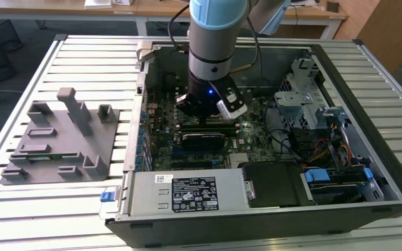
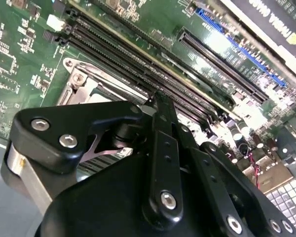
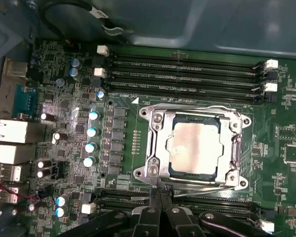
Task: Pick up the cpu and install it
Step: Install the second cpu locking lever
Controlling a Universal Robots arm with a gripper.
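We see the case lying open on the bench, the arm reaching down over its board. The cpu sits inside the socket near the memory slots. Our gripper hangs just beside the socket's edge, fingers together, holding nothing.

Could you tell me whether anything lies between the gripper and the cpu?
Nothing visible does. In the first wrist view the cpu already lies in the socket frame, its silver top uncovered, with the gripper at the frame's edge beside it.
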